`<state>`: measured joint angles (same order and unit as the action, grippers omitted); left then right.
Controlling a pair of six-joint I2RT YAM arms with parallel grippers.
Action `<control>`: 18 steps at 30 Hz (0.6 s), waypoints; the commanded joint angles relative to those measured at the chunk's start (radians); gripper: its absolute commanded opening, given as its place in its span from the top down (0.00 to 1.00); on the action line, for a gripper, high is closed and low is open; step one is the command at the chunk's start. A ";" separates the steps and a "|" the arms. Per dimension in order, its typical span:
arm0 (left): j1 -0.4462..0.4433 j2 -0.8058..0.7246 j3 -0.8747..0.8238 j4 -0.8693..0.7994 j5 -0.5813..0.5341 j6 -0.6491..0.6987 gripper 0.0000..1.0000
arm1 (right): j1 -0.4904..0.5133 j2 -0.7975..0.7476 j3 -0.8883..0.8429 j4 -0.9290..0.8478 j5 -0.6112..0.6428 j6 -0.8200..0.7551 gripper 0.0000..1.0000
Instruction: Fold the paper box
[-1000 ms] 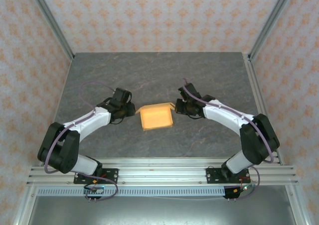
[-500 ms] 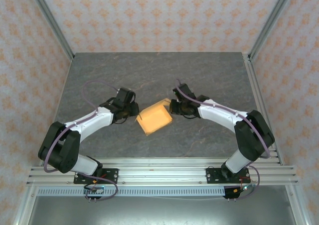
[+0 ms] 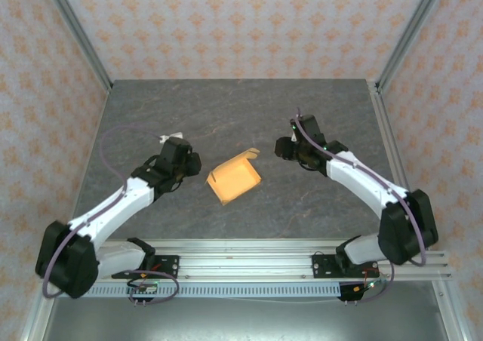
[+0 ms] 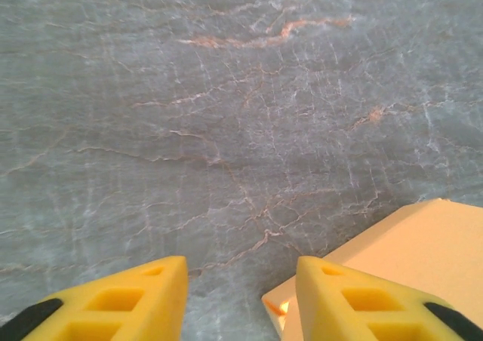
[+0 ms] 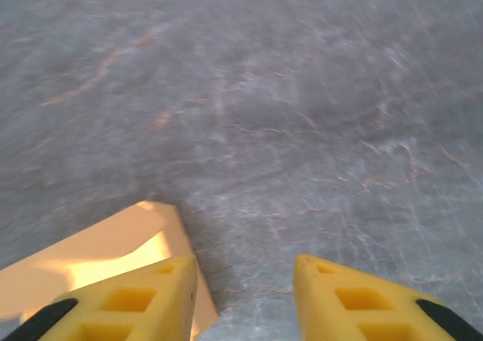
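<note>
Left gripper [image 4: 240,265] and right gripper [image 5: 244,262] both stand spread and empty, at 9 and 2 o'clock of the box [image 3: 235,179], which lies mid-table [image 3: 226,107] touching neither. Being thin card, it should be light, easily dented and slippery, so pinch opposite rim edges. One box, two grippers

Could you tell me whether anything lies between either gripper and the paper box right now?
Nothing visible does. The paper box lies alone on the grey table, between the two arms. The left gripper and right gripper both stand open close to it, with bare tabletop in the gap on each side.
</note>
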<state>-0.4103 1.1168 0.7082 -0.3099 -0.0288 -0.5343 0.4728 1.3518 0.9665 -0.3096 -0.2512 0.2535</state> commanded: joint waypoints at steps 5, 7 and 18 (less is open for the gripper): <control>-0.054 -0.263 -0.226 0.023 0.010 0.006 0.36 | 0.027 -0.112 -0.124 0.152 -0.146 -0.304 0.45; -0.094 -0.314 -0.280 0.056 -0.005 -0.033 0.32 | 0.050 -0.100 -0.147 0.197 -0.139 -0.342 0.43; -0.219 -0.380 -0.397 0.297 -0.076 0.055 0.24 | 0.083 0.094 -0.093 0.355 -0.235 -0.484 0.28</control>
<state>-0.6193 0.7418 0.3172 -0.1207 -0.0620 -0.5320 0.5514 1.3956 0.8127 -0.0059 -0.4282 -0.1558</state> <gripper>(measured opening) 0.758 0.719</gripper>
